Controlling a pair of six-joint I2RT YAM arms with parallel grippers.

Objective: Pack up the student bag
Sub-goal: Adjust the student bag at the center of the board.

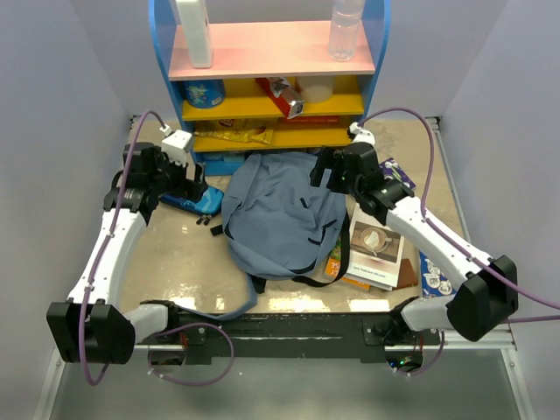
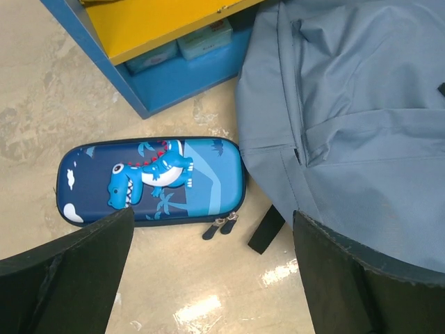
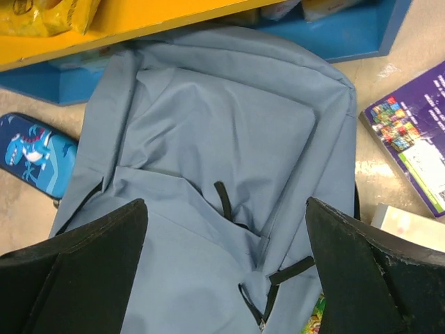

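Student bag (image 1: 280, 214) lies flat on the table (image 1: 175, 254) before the shelf (image 1: 262, 136), seemingly closed. Left gripper (image 2: 212, 243) gapes empty over the pencil case (image 2: 149, 181); right gripper (image 3: 226, 223), likewise wide, hangs over the bag. Packing not begun; opening the bag judged next.

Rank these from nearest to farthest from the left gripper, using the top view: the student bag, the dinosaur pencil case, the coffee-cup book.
1. Dinosaur pencil case, directly beneath the left gripper.
2. Student bag, table centre.
3. Coffee-cup book, far right.

The slate-blue student bag (image 1: 280, 214) lies flat and zipped on the table, black straps trailing.
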